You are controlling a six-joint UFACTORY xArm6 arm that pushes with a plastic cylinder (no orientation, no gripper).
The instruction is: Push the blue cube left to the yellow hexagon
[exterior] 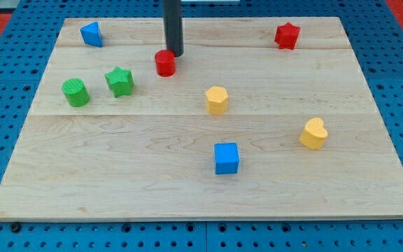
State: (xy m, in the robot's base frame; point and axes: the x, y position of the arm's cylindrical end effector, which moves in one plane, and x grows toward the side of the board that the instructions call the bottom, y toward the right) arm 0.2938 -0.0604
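Standing upright near the view's top, the dark rod comes down so that my tip [175, 54] sits just at the upper right edge of the red cylinder [164, 63], touching it or nearly so. No hand ends this arm, only the rod, and it holds nothing. Well apart from the tip, the blue cube [226, 157] rests on the wooden counter [117, 175] toward the view's bottom, slightly right of centre. Above it and a little to its left lies the yellow hexagon [216, 99], clear of the cube. A yellow heart-shaped block [314, 133] sits to the cube's right. At the left are a green cylinder [75, 92] and a green star [119, 81], near each other; a second blue block [92, 33] occupies the top left corner, and a red star [286, 36] the top right.
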